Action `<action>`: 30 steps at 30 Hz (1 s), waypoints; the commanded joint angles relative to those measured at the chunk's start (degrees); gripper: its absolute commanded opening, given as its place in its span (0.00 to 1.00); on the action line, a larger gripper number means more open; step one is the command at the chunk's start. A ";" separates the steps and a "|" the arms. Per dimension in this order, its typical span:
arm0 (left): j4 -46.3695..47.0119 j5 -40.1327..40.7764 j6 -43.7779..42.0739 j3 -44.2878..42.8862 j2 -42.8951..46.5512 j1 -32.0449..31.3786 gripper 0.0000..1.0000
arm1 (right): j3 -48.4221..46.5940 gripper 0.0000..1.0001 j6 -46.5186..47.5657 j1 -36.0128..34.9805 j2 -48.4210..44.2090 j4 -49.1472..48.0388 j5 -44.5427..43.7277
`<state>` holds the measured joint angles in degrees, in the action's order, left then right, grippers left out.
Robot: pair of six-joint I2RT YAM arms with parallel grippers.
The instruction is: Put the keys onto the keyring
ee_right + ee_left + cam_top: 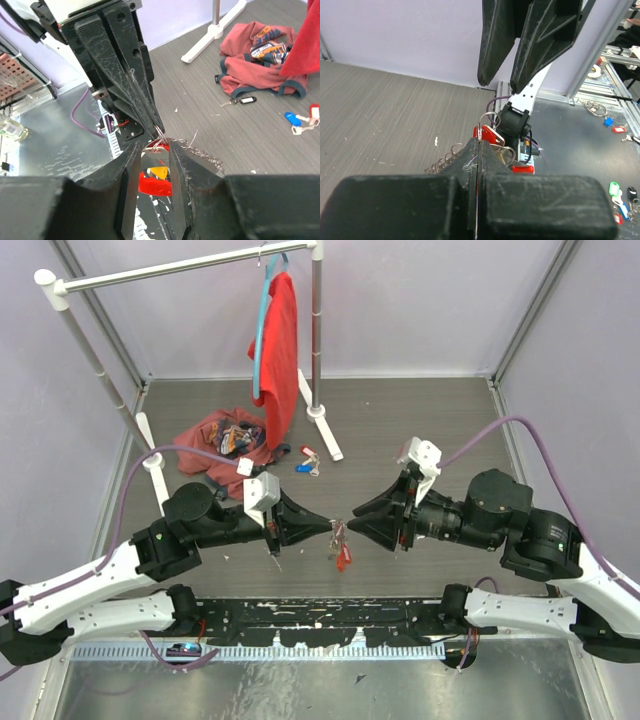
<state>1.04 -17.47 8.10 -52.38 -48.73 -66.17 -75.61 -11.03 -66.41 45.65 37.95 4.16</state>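
Observation:
The keyring (341, 536), a thin silver chain loop with a long red tag (344, 558), hangs between my two grippers above the table's near edge. My left gripper (328, 527) is shut on it. In the left wrist view its jaws (479, 145) are pressed together, with the red tag (493, 135) and chain (445, 157) just past the tips. My right gripper (356, 512) faces it, tip to tip, and is open. In the right wrist view its jaws (154, 148) stand apart just short of the chain (200, 150), with the yellow tag (159, 172) and red tag (155, 184) between them. Loose keys (308, 465) with blue and red tags lie on the floor behind.
A black-tagged key (242, 100) lies beside a crumpled red garment (222, 435). A red shirt (280, 350) hangs on a blue hanger hoop (260, 335) from the white rack (180, 268). One of the rack's feet (322, 425) stands near the loose keys.

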 commanded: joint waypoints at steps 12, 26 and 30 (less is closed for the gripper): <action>2.83 7.81 -0.16 0.21 0.30 -0.27 0.00 | -1.19 0.31 -16.02 -0.23 2.73 -1.39 -9.35; 2.15 7.02 -0.36 -0.18 0.84 -0.27 0.00 | -0.80 0.25 -15.67 -0.21 3.99 -1.54 -9.96; 2.04 6.92 -0.45 -0.26 0.91 -0.28 0.00 | -0.78 0.18 -15.67 -0.21 4.31 -1.57 -9.88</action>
<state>0.97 -10.50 8.14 -52.16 -48.58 -66.17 -75.61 -26.13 -66.41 49.78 38.94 -4.71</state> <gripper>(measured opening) 0.005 0.211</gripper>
